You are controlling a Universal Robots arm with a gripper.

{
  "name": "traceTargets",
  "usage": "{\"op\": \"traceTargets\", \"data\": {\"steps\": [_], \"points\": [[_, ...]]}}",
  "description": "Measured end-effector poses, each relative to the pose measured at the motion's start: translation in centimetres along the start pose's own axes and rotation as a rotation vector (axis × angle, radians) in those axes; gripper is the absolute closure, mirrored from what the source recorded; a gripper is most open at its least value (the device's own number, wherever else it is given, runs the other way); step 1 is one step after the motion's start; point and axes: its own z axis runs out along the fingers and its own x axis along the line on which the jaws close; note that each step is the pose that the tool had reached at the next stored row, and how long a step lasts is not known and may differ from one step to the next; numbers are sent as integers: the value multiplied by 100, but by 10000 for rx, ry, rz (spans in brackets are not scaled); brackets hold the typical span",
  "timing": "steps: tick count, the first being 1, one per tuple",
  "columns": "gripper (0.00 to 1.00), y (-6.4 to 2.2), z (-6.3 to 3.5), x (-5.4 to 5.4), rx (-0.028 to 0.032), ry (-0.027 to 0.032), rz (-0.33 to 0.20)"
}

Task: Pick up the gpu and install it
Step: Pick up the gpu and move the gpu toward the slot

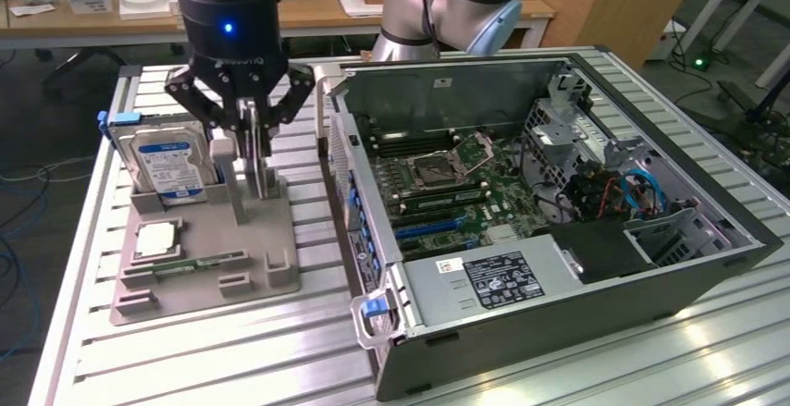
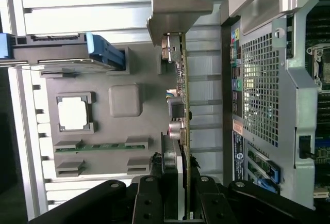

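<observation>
The gripper point(image 1: 253, 142) is seen lowered over the grey holder point(image 1: 265, 276), which lies on the slatted table at 9 o'clock from the open computer case point(image 1: 556, 332) in the exterior view. The graphics card point(image 2: 181, 105) is held on edge above that holder, with its upper part between the fingers of the gripper.

The fingers are drawn narrow, one on each face of the card, and appear to be pressed against it. The card is judged to be gripped and already lifted, since its lower edge is clear of the holder.

The card's long axis runs along the table from roughly 6 o'clock towards 12 o'clock in the exterior view, and the finger closing line is set across it. In the wrist view the silver bracket point(image 2: 175, 12) is seen at the end far from the fingers, so the hold is taken near the opposite end rather than at the middle.

A hard drive point(image 1: 166, 166) is stood in the holder at 9 o'clock from the card, apart from it. The motherboard point(image 1: 457, 193) lies inside the case at 3 o'clock.
</observation>
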Motion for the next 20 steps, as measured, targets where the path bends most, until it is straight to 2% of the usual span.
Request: {"op": "traceTargets", "data": {"steps": [13, 20], "points": [[72, -13, -484, 0, -1, 0, 0], [72, -9, -509, -32, -1, 0, -1]]}}
